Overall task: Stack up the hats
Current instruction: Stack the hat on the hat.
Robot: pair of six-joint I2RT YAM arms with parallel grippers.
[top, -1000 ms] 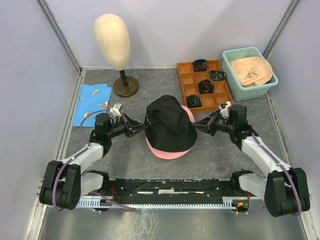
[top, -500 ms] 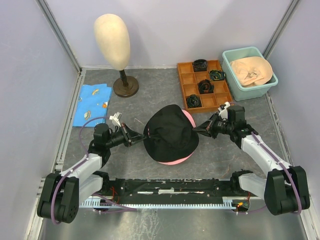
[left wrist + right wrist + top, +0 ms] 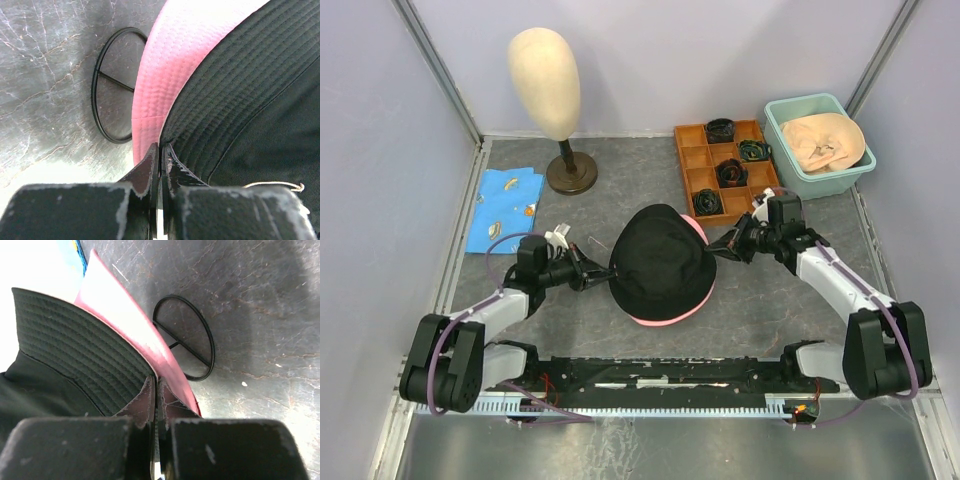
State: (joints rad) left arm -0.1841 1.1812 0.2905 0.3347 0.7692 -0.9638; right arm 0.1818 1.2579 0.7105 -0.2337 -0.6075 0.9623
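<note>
A black bucket hat (image 3: 662, 262) sits on top of a pink bucket hat (image 3: 666, 319), whose brim shows at the front and back right. My left gripper (image 3: 603, 272) is shut on the black hat's left brim (image 3: 220, 100), with the pink brim (image 3: 165, 75) just beside it. My right gripper (image 3: 720, 250) is shut on the black hat's right brim (image 3: 75, 340), next to the pink brim (image 3: 130, 325). A beige hat (image 3: 823, 140) lies in the teal tub (image 3: 790, 172) at the back right. No tan cap is in view.
A cream mannequin head (image 3: 545, 80) on a brown stand is at the back left. A blue patterned cloth (image 3: 507, 207) lies left. An orange compartment tray (image 3: 692, 158) with black items stands behind the hats. A thin black wire stand is on the table under the hats.
The black hat was held bunched up above the pink hat; now it has come down and spread flat over it. Both grippers stayed shut on its brim and moved lower.
</note>
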